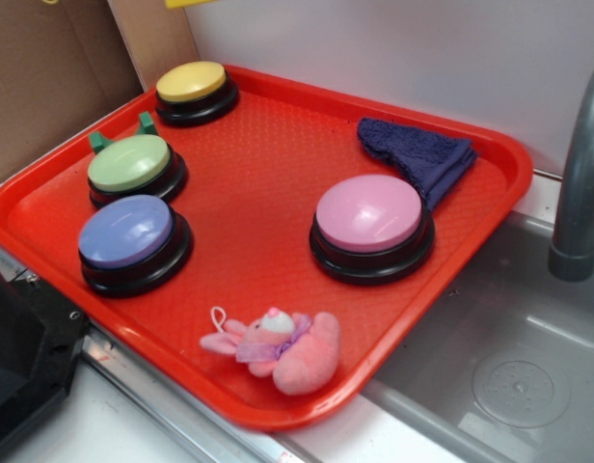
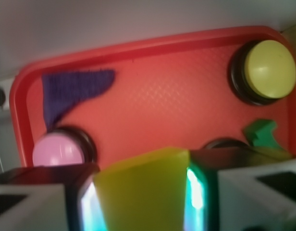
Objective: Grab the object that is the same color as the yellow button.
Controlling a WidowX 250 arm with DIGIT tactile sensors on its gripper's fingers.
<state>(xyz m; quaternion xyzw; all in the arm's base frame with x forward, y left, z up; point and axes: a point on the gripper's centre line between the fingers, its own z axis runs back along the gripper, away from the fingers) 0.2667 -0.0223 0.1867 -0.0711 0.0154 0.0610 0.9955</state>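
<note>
The hand (image 2: pixel 144 202) is seen only in the wrist view, closed on the yellow wedge (image 2: pixel 143 190), which is pinched between the two fingers (image 2: pixel 83 199) and held above the red tray (image 2: pixel 153 108). The wedge's tapered faces are judged a poor seat for flat pads; it could be squeezed out or rotated if the clamp is eased or the arm is jerked. A drop would likely land it near the pink button (image 2: pixel 56 150) or the green piece (image 2: pixel 259 133). The yellow button (image 2: pixel 269 68) sits at the tray's far corner, well apart, across the tray from the purple cloth (image 2: pixel 73 91).
</note>
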